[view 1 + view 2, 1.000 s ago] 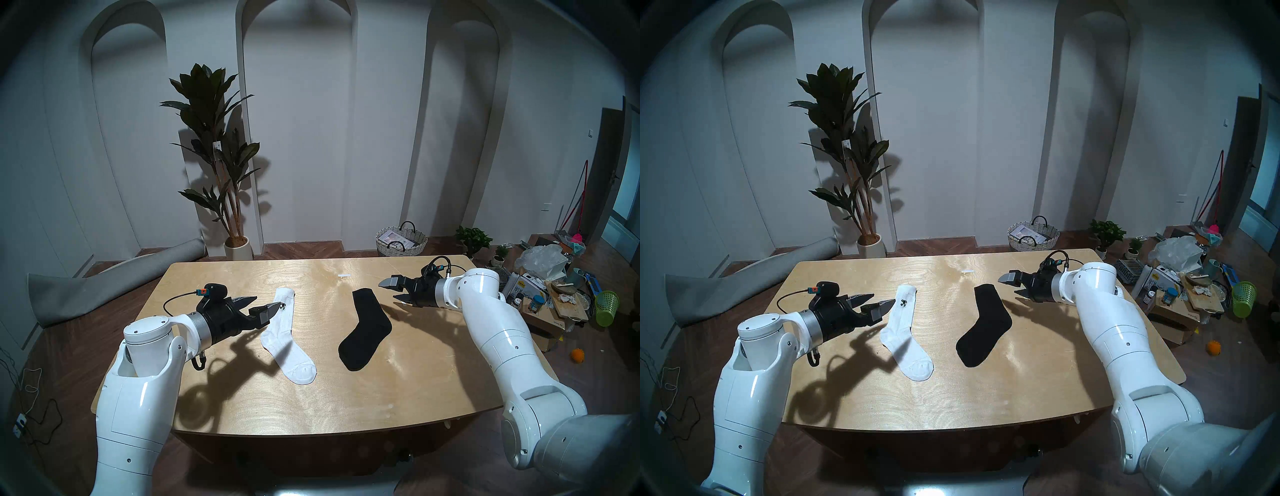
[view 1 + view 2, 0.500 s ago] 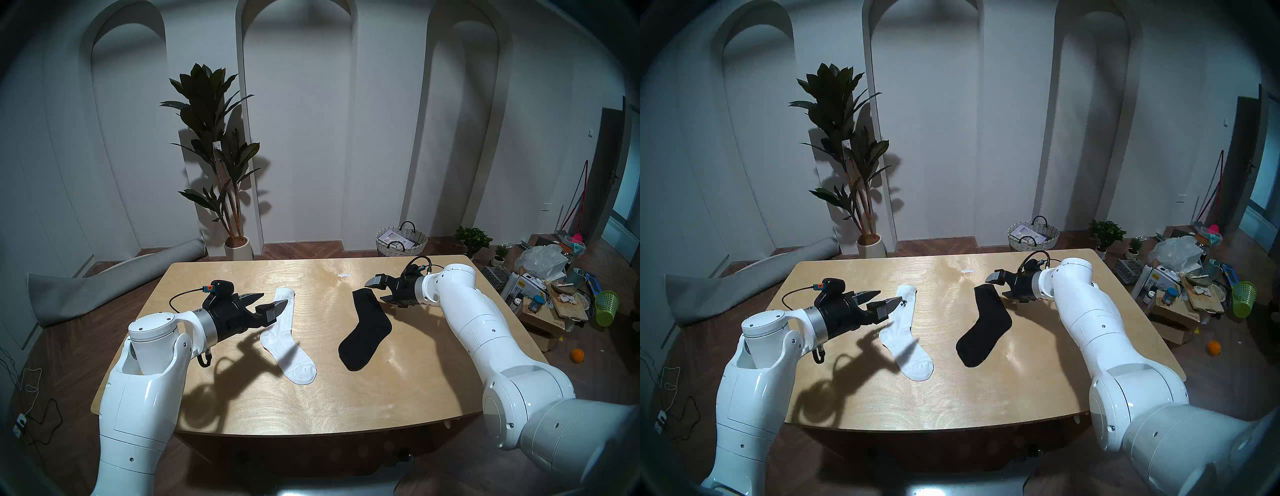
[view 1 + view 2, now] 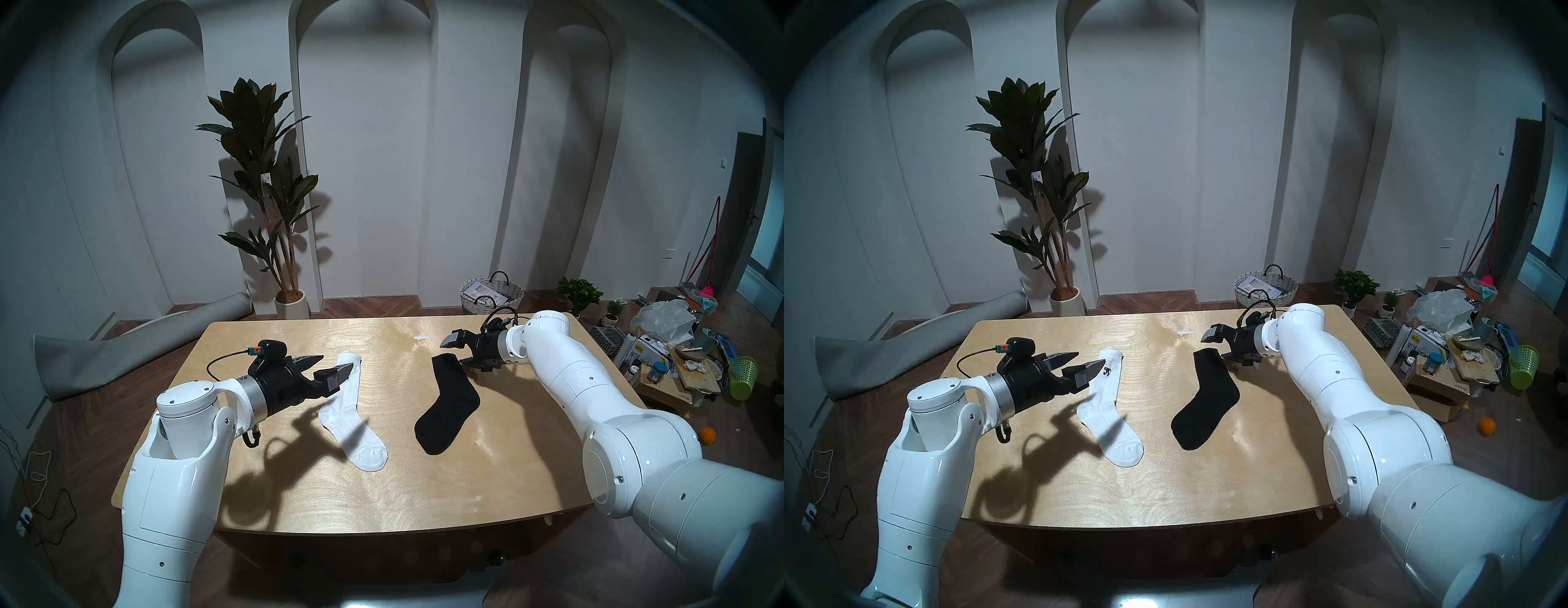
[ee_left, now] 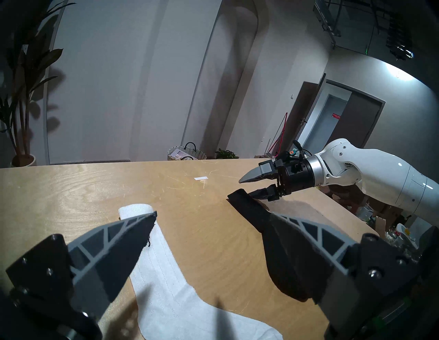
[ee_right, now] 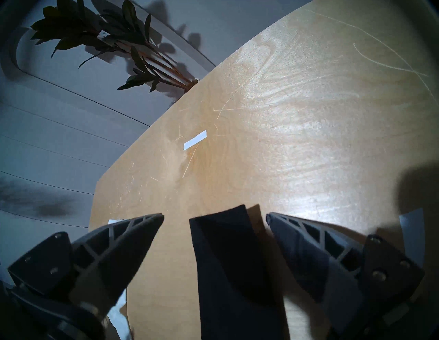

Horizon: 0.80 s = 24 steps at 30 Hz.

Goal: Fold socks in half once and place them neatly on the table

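Note:
Two socks lie flat and unfolded on the plywood table (image 3: 382,488), cuffs pointing away from me. The white sock (image 3: 352,412) (image 3: 1108,403) (image 4: 156,273) lies on the left. My left gripper (image 3: 335,364) (image 3: 1090,358) (image 4: 213,214) hovers open over its upper leg, beside the small black logo, holding nothing. The black sock (image 3: 449,403) (image 3: 1208,399) (image 4: 249,209) (image 5: 228,261) lies on the right. My right gripper (image 3: 453,353) (image 3: 1212,349) (image 4: 244,188) (image 5: 215,215) is open at its cuff, one finger low beside the cuff, the other raised above it.
A white tape strip (image 3: 421,337) (image 5: 195,140) sits on the table beyond the black sock. Behind the table on the floor are a wicker basket (image 3: 491,297), a potted plant (image 3: 271,204) and a rolled grey carpet (image 3: 127,344). Boxes and clutter (image 3: 670,348) stand at the right.
My right arm has swung left, bringing its open gripper from right of the black sock to the sock's cuff. My left gripper edged forward over the white sock. Both socks lie unmoved.

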{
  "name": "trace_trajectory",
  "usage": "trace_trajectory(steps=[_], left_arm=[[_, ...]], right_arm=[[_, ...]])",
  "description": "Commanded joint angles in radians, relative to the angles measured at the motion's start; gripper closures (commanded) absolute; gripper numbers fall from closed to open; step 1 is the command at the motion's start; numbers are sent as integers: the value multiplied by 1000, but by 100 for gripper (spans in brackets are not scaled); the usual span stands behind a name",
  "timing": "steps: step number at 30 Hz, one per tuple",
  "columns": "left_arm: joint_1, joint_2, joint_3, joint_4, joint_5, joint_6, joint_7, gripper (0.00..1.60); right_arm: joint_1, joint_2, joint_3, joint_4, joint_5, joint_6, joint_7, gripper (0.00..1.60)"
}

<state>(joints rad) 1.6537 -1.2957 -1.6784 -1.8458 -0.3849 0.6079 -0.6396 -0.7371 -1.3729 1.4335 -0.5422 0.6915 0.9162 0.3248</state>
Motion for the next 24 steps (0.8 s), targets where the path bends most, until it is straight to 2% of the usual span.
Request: trace_trajectory(steps=[1, 13, 24], left_arm=[[1, -11, 4, -32, 0, 2, 12, 0], [21, -32, 15, -57, -1, 5, 48, 0], [52, -49, 37, -83, -3, 3, 83, 0]], right_arm=[[67, -10, -36, 86, -24, -9, 23, 0], [111, 8, -128, 193, -78, 6, 122, 0], [115, 18, -215, 251, -129, -33, 236, 0]])
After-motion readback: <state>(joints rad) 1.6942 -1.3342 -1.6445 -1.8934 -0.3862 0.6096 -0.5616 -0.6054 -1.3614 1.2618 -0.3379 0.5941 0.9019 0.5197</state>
